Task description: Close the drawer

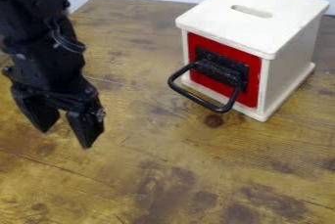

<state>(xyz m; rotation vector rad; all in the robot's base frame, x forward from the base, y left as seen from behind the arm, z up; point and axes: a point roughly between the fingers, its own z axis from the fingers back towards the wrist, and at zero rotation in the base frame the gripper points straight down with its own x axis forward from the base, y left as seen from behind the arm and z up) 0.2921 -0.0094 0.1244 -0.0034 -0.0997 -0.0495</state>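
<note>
While gripper [62, 122] hangs jaws apart and empty, well apart from drawer [220, 69] off to its right in wooden cube [256, 32], swing across, square up to the red front beside loop handle [199, 89], push straight in — drawer gap hard to judge.

No readable text, labels, brand marks, nos. or signs anywhere in view. Wooden cube [268, 32]: plain pale faces, nothing printed. Drawer [220, 69]: red front w/ dark grille centre, no lettering. Gripper [62, 121]: all black, no markings legible. Table [197, 179]: bare worn wood grain w/ dark knots & stains only.
</note>
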